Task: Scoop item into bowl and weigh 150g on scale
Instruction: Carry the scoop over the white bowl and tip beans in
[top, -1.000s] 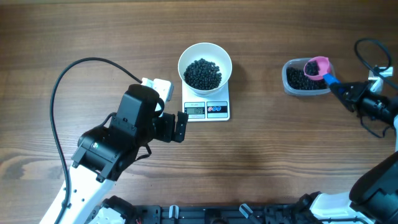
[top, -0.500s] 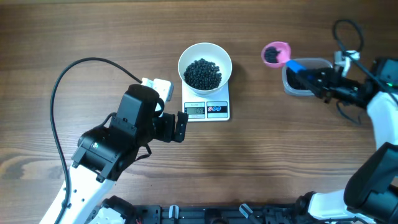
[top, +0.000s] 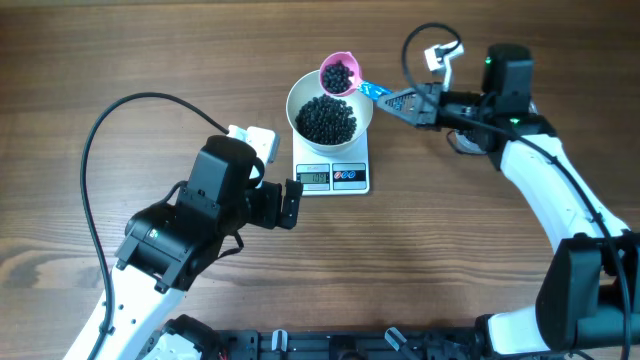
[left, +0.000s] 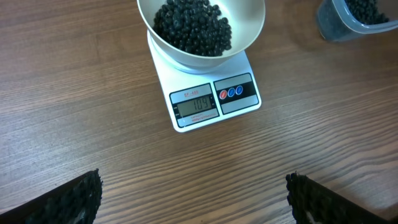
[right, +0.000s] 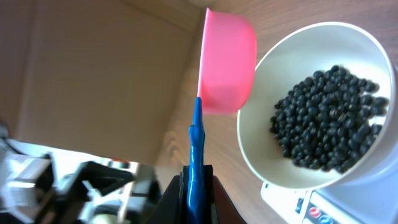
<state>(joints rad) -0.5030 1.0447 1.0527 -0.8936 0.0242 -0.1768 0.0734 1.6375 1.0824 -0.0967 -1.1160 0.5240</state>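
Holding loaded scoop (top: 339, 74) over bowl (top: 298, 98) rim

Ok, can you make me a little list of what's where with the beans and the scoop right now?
bowl: white, on the scale, partly filled with black beans
scoop: pink, blue handle, over the bowl's far rim, beans inside
right jaws: shut on the scoop handle
left jaws: wide open, empty, facing the scale
tub: clear, beans inside, right of the bowl
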